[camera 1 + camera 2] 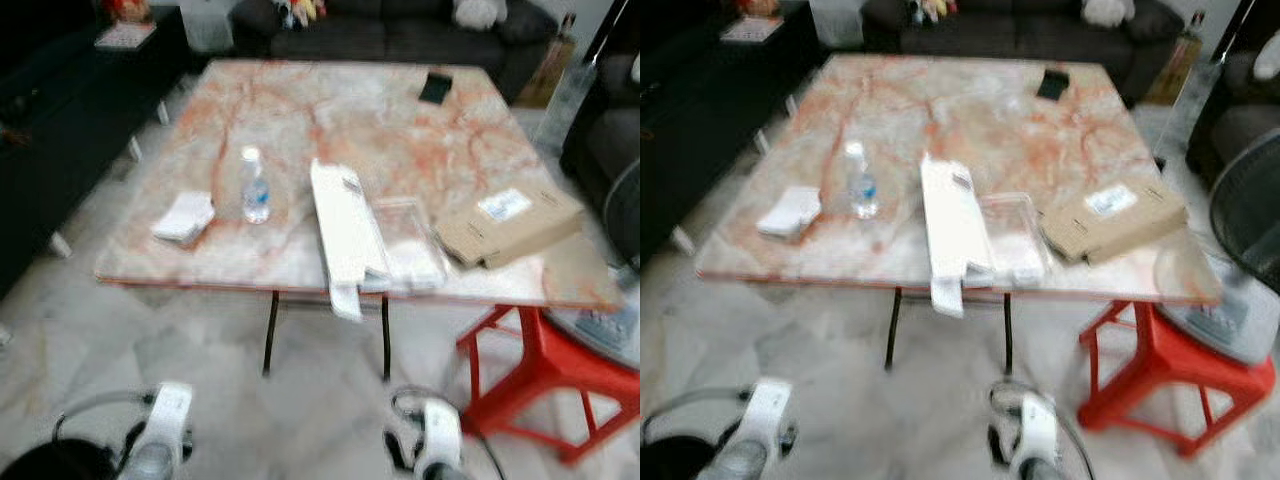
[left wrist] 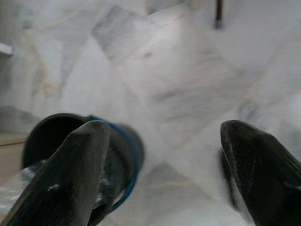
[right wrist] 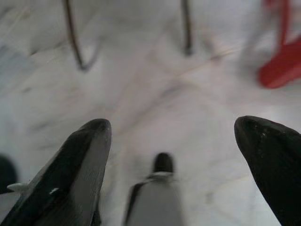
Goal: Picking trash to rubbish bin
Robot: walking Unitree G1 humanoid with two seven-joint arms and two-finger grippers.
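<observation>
**Robot facing a littered counter, both claws low over the floor**

Left to right on the marble-patterned counter [image 1: 400,120]: a folded white wad [image 1: 184,217] near the left edge; a clear bottle [image 1: 255,186] standing upright just beside it; a long white box [image 1: 345,237] whose near end overhangs the front edge; a clear tray [image 1: 410,243] touching the box's right side; a flat cardboard parcel [image 1: 510,226] with a white label; and, far back, a small dark item [image 1: 436,87]. A red stool [image 1: 545,375] stands beyond the counter's right front corner. A dark sofa [image 1: 400,30] runs behind.

The left claw [image 2: 164,155] hangs over the tiled floor [image 2: 188,80], fingers apart and holding nothing; a dark bin [image 2: 70,155] with a blue rim lies just behind one finger. The right claw [image 3: 183,155] also hangs with fingers apart, empty, near the counter's legs.
</observation>
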